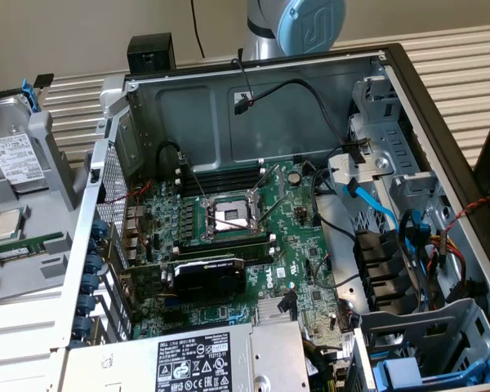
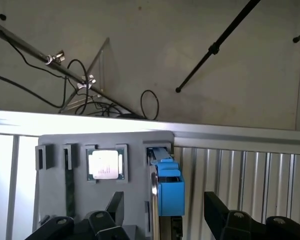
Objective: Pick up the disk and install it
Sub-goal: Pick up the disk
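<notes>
- Exterior view: we find the disk seated in the grey holder, outside the case, with the label showing and the blue frame at its far end.
- The chip lies in the same holder, near the disk.
- The arm rises behind the case. A power supply sits inside the case, well apart from the holder.
- Wrist view: the gripper hovers over the holder. Its fingers are spread as wide as they go and have hold of nothing.
- The disk stands on edge in its slot, between the fingers and apart from both.
- The chip sits just outside one finger, away from the disk.
- Step in hand, as we judge it: the pick-up, at the approach. The disk is not yet gripped and installing has not begun.
- A sound grip here calls for one finger squarely on each flat side of the disk. The nearer finger must stay off the chip.
- The lift needs to run straight along the slot, or the frame may bind in the holder.
</notes>
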Motion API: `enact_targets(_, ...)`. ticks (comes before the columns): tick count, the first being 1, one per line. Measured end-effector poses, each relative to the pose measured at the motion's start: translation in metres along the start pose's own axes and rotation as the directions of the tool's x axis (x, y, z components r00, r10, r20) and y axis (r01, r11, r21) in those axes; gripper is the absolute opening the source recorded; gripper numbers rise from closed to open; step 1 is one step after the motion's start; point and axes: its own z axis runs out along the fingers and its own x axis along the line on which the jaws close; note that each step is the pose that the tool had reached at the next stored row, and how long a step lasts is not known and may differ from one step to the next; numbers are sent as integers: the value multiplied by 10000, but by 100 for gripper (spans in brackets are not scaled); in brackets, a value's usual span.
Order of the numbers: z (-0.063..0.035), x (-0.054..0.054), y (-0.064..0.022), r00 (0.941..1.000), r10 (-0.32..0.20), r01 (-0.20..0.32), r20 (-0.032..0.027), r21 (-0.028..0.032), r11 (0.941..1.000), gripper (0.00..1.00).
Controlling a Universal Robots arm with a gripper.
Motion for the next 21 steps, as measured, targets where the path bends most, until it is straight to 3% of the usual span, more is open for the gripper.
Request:
enact_targets(5,80,-67,-4,10000,6,-6,-3,-19,10000,74)
enact_targets(11,132,-133,57,9999,10,-10,-122,-25,10000,74)
enact_targets(15,148,-129,92,9999,8,-8,-135,-1,10000,74)
enact_targets(17,158,-127,104,9999,7,-7,-139,55,10000,74)
enact_targets(19,172,-125,115,9999,5,-2,-148,179,9998,74)
enact_targets(21,193,-118,116,9999,4,0,-151,248,9997,74)
